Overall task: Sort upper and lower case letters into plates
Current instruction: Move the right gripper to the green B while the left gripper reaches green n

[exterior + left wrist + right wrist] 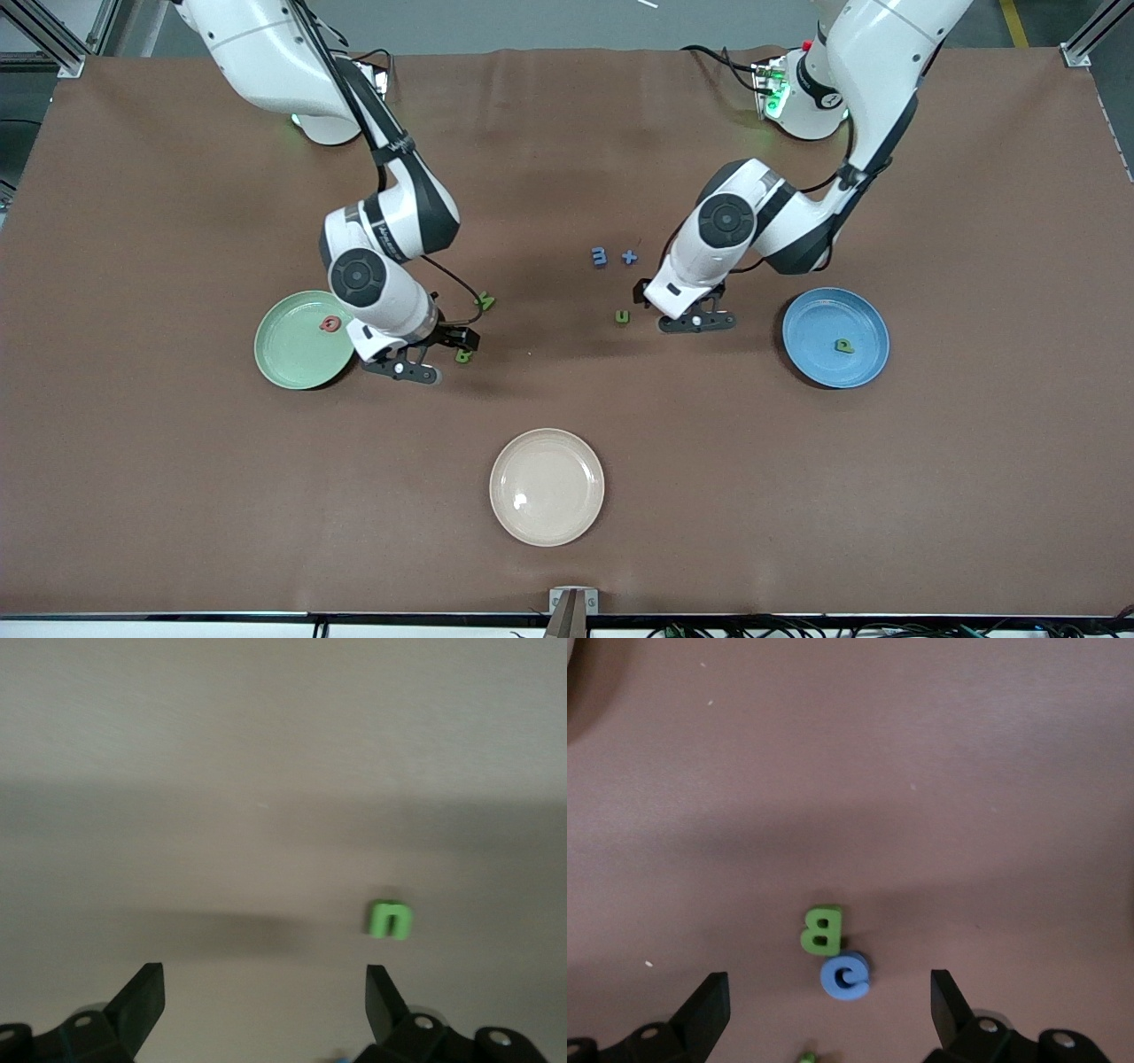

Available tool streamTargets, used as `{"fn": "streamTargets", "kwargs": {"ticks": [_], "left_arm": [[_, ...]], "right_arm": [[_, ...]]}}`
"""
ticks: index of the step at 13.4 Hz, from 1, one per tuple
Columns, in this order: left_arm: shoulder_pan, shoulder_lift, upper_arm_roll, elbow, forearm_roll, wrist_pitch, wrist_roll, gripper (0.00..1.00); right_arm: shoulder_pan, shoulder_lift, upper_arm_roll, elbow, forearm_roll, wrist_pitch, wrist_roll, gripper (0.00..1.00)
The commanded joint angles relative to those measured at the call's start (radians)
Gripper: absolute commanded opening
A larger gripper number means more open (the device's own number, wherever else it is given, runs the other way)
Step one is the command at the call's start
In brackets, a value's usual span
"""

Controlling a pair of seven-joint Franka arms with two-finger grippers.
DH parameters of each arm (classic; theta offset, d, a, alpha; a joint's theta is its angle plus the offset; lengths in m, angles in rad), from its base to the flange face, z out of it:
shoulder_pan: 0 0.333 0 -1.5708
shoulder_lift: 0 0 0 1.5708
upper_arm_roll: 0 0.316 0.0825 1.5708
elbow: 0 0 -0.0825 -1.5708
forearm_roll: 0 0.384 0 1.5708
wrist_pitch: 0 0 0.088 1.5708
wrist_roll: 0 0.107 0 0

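Hovering with fingers wide, the right gripper [824, 1010] frames green "B" [822, 930], the left gripper [266, 1001] green "n" [390, 920].

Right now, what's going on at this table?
Two arms are sorting toy letters into plates. The right gripper hangs open over a green B and a blue c beside the green plate, which holds a red letter. The left gripper hangs open near a green n; the blue plate holds one green letter. Two blue letters and a green one lie loose.
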Motion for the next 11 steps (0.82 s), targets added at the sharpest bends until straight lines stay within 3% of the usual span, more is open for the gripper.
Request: {"fn": "streamTargets", "kwargs": {"ticks": [1,6,9,11], "left_arm": [[-0.040,0.088,0.012,0.085,0.048,0.018,-0.073,1.00],[-0.092,0.218,0.026,0.232,0.181,0.018,-0.246,1.00],[-0.199,0.234,0.122,0.269,0.174,0.016,-0.282,0.99],[-0.210,0.234,0.133,0.266,0.172,0.015,-0.283,0.91]], "right_arm": [[0.017,0.058,-0.009,0.048,-0.037,0.049,-0.009,0.99],[0.034,0.109,-0.009,0.056,-0.045,0.125,0.003,0.95],[0.032,0.112,-0.009,0.045,-0.032,0.120,0.050,0.92],[0.037,0.123,-0.009,0.044,-0.032,0.120,0.097,0.90]]}}
